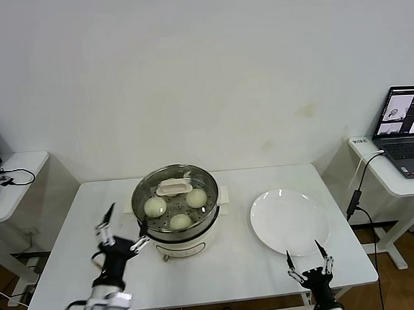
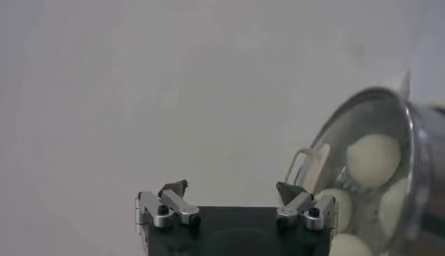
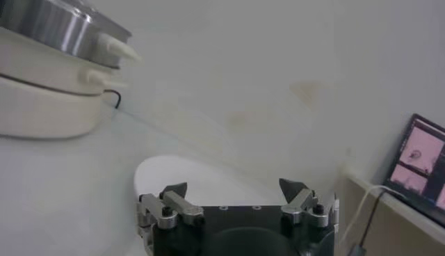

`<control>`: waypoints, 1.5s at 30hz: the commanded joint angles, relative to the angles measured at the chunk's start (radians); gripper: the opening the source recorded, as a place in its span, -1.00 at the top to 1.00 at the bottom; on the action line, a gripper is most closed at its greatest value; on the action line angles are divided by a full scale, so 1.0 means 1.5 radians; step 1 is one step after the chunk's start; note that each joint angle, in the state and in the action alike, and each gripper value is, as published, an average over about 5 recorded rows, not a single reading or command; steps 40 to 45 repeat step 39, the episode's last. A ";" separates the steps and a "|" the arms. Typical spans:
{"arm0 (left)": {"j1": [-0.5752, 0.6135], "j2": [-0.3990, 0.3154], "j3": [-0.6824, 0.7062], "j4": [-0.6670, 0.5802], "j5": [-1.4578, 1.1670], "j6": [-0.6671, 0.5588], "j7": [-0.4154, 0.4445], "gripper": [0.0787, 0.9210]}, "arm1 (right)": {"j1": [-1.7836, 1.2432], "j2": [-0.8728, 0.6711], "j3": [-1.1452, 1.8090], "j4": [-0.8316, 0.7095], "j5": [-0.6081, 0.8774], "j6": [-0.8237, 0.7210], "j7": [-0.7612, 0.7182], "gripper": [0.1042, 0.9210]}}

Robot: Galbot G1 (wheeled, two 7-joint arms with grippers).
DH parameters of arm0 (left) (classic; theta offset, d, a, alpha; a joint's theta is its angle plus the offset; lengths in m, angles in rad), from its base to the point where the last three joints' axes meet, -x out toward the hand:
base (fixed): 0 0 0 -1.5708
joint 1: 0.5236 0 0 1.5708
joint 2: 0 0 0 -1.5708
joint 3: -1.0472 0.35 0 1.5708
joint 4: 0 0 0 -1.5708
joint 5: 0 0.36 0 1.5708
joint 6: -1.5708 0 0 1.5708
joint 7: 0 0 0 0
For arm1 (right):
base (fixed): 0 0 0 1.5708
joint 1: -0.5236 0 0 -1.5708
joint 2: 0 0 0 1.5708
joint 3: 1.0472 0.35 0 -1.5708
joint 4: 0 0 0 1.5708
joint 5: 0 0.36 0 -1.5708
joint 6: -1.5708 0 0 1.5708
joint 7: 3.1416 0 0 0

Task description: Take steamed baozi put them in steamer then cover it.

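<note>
White table (image 1: 75, 268) carries the steamer (image 1: 177, 243), cover (image 1: 175, 190) on over the steamed baozi (image 1: 155, 207); plate (image 1: 289, 221) bare at right. Left pincer (image 1: 121, 234), wide open and empty, sits just left of the steamer; right pincer (image 1: 310, 261), open and empty, waits near the table's front-right edge, so the job looks finished.

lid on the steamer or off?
On. The glass lid sits level on the steamer, its rim along the pot's edge, handle centred on top; four baozi show through the glass. Neither end effector touches it.
</note>
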 commanded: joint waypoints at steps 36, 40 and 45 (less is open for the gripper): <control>0.154 -0.037 -0.124 0.114 -0.456 -0.176 -0.018 -0.77 | -0.044 -0.034 -0.080 0.075 0.139 -0.054 -0.019 -0.76; 0.151 -0.035 -0.126 0.113 -0.457 -0.173 -0.017 -0.77 | -0.044 -0.035 -0.079 0.075 0.141 -0.052 -0.015 -0.76; 0.151 -0.035 -0.126 0.113 -0.457 -0.173 -0.017 -0.77 | -0.044 -0.035 -0.079 0.075 0.141 -0.052 -0.015 -0.76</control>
